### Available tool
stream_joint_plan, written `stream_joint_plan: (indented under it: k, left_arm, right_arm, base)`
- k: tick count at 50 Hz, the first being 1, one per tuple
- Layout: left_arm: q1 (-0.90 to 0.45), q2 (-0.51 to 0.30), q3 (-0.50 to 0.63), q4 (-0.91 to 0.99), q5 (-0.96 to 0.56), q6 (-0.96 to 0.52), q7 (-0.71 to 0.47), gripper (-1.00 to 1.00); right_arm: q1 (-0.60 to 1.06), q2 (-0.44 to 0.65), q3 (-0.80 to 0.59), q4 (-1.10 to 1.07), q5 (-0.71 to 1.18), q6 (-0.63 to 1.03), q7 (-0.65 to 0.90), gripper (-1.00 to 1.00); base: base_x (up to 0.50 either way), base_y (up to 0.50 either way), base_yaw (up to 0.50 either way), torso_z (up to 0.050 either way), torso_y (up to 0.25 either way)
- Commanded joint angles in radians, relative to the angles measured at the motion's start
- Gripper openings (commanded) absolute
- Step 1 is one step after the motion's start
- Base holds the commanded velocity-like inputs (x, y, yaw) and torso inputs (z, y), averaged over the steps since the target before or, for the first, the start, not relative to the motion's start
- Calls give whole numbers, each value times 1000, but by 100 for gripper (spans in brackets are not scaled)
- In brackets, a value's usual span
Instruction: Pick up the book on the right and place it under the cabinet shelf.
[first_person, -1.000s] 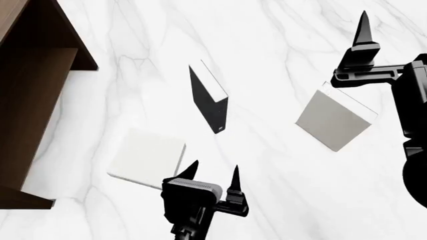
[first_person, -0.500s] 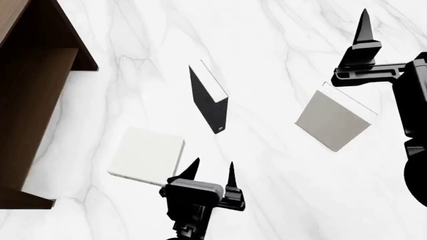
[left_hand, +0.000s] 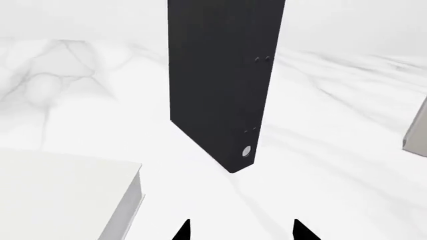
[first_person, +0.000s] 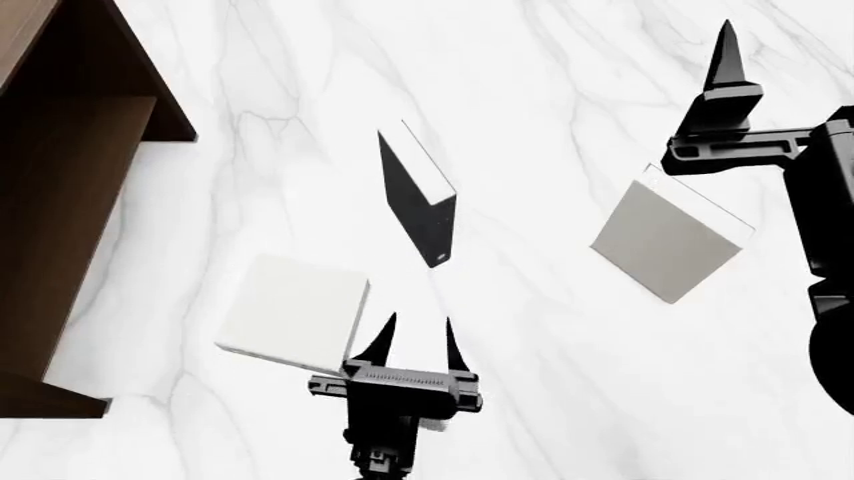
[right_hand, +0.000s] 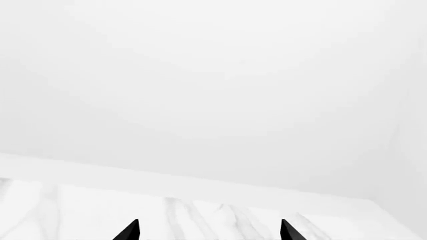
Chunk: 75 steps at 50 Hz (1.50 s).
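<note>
The dark wooden cabinet (first_person: 150, 82) at the marble top's (first_person: 534, 90) far left is cut off by the picture's edge, so only part of the cabinet shelf (first_person: 67, 220) shows. In the head view just one finger (first_person: 727, 70) of the right claw (right_hand: 208, 231) can be seen; its wrist view shows two tips spread apart with nothing between them, facing blank white. The left wrist view cuts off the black book (left_hand: 223, 80) at its upper end (it stands upright on the marble), and a beige-grey book (first_person: 663, 240) shows there only as a sliver.

That beige-grey book lies toward the right side, just beside the right arm. The black book stands mid-surface, ahead of the left claw (first_person: 419, 322).

The book (first_person: 294, 310), pale and whitish, lies flat toward the near-left, near the cabinet. The left claw, prongs parted and empty, hangs just beside its near-right corner, whether touching or not I cannot tell.
</note>
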Motion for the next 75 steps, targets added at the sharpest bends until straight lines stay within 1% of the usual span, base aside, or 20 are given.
stream_joint_plan:
  k: [1, 10, 34, 53, 60, 75]
  left_arm:
    - [-43, -2, -42, -232, -264, 38, 94, 100]
    - [-68, 3, -52, -310, -296, 74, 54, 100]
    - [-93, -13, -65, -392, -340, 132, -67, 100]
    - [-100, -25, -71, -425, -368, 167, -111, 100]
    - [-107, -27, -86, -465, -384, 199, -119, 100]
    - [-118, -42, -102, -484, -398, 220, -159, 100]
  right_arm:
    - [0, -1, 0, -1, 6, 0, 0, 100]
    - [-7, 0, 0, -2, 2, 1, 4, 100]
    - [-6, 10, 10, -15, 5, 16, 11, 100]
    - [-9, 17, 18, -20, 7, 19, 11, 100]
    - [-16, 21, 17, -23, 5, 17, 11, 100]
    - [-14, 17, 23, -22, 10, 28, 8, 100]
  base:
    - [0, 0, 0, 0, 0]
    - [7, 0, -1, -3, -7]
    - [6, 1, 0, -3, -8]
    - [5, 2, 2, -4, -9]
    - [6, 2, 3, -3, -8]
    - [5, 3, 4, -3, -8]
